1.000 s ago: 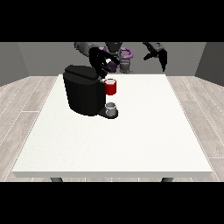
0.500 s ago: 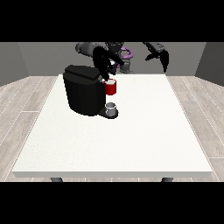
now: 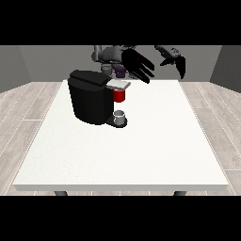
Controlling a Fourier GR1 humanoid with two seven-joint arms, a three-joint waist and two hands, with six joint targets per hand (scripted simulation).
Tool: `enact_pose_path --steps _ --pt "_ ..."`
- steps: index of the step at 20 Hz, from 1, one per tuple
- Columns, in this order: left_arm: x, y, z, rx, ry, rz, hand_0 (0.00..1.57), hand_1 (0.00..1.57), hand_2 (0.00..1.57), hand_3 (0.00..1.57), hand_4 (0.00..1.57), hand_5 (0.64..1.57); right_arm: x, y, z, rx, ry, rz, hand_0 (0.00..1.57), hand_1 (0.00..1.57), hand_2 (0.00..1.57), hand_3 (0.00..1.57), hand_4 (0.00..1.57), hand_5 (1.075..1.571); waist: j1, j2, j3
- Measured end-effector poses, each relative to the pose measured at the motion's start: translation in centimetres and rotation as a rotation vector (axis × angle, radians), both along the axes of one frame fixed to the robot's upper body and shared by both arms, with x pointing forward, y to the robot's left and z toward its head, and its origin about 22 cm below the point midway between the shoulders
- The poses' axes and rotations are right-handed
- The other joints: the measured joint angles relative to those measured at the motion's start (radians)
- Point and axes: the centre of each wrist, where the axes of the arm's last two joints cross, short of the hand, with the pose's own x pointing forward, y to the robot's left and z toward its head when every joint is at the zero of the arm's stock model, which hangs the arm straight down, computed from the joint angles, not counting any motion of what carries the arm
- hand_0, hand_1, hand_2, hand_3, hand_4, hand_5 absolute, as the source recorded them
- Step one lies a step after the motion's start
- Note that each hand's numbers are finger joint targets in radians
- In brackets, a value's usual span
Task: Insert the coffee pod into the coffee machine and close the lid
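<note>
Machine (image 3: pixel 92 96) stands on the tabletop (image 3: pixel 141 150) – a red thing at the machine (image 3: pixel 119 95) under its lid. Grey thing (image 3: pixel 120 116) on its base. Hand at the view's left (image 3: pixel 137 66) above, fingers spread; hand at the view's right (image 3: pixel 174 57) raised, fingers hanging relaxed.

Coffee machine (image 3: pixel 92 96) on the table (image 3: pixel 141 150), left of centre
</note>
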Motion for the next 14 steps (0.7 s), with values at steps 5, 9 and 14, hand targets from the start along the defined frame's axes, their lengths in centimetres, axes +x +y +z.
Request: enact_pose_path --steps 5,9,14 --pt "0.7 -1.0 2.1 0.011 -0.037 -0.025 0.0 0.0 0.0 0.0 0.32 1.571 0.3 4.1 1.8 0.025 -0.154 0.163 0.0 0.0 0.0 0.0 0.05 1.571 0.047 0.053 -0.0216" --pt "0.6 -0.8 2.5 0.005 -0.047 -0.022 0.0 0.0 0.0 0.0 0.32 1.571 1.0 6.0 1.7 0.025 -0.184 0.233 0.0 0.0 0.0 0.0 0.0 1.571 0.039 0.058 -0.0273" --pt "-0.1 -1.6 1.9 0.011 -0.039 -0.038 0.0 0.0 0.0 0.0 0.27 1.571 1.8 7.9 1.0 0.039 -0.211 0.297 0.0 0.0 0.0 0.0 0.0 1.571 0.024 0.044 -0.0295"
